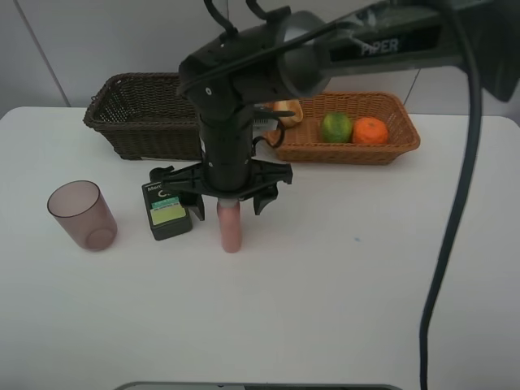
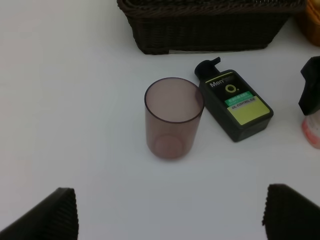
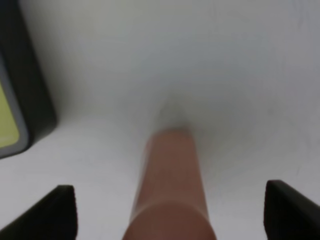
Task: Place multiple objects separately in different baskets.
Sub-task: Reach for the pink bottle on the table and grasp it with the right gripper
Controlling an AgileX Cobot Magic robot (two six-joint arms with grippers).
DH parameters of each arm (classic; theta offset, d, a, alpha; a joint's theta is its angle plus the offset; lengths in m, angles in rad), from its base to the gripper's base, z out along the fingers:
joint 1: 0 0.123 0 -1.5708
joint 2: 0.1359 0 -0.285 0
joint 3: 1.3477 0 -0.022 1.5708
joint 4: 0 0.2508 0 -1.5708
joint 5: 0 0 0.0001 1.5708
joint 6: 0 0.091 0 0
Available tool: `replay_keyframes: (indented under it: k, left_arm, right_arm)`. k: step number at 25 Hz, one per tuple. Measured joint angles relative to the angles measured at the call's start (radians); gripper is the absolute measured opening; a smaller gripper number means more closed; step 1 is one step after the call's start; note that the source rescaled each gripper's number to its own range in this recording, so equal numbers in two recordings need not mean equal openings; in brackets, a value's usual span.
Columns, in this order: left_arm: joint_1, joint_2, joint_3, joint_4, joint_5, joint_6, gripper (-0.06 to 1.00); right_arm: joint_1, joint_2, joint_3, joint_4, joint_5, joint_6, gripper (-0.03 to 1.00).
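Right wrist view: right gripper (image 3: 170,212) jaws wide, pink bottle (image 3: 170,180) between them, untouched; dark-green bottle (image 3: 22,95) just beside.

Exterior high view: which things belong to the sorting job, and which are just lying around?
Job: pink bottle, mauve cup, dark-green bottle, green fruit, orange, dark basket, tan basket.
Lying about: only the black cable, part of the rig.

The right arm (image 1: 382,41) bends its wrist straight down, the right gripper (image 1: 228,208) below it with jaws spread wide apart, and the left gripper (image 2: 170,215) likewise has its jaws standing far apart.
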Motion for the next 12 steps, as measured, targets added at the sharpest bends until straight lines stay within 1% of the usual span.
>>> replay_keyframes:
  k: [2, 4, 5, 6, 8, 9, 12]
  left_arm:
    - [0.000, 0.000, 0.000, 0.000, 0.000, 0.000, 0.96]
    - [0.000, 0.000, 0.000, 0.000, 0.000, 0.000, 0.96]
    - [0.000, 0.000, 0.000, 0.000, 0.000, 0.000, 0.96]
    - [0.000, 0.000, 0.000, 0.000, 0.000, 0.000, 0.96]
    - [0.000, 0.000, 0.000, 0.000, 0.000, 0.000, 0.96]
    - [0.000, 0.000, 0.000, 0.000, 0.000, 0.000, 0.96]
    - [0.000, 0.000, 0.000, 0.000, 0.000, 0.000, 0.96]
  right_arm:
    - [-0.001, 0.002, 0.000, 0.013, 0.000, -0.015, 0.66]
    - [-0.002, 0.002, 0.000, 0.016, 0.000, -0.019, 0.57]
    - [-0.002, 0.002, 0.000, 0.018, 0.001, -0.019, 0.48]
    - [-0.002, 0.002, 0.000, 0.018, 0.002, -0.020, 0.37]
    - [-0.002, 0.002, 0.000, 0.018, 0.003, -0.021, 0.11]
    - [-0.002, 0.002, 0.000, 0.018, 0.003, -0.021, 0.00]
    - [-0.002, 0.002, 0.000, 0.018, 0.003, -0.021, 0.01]
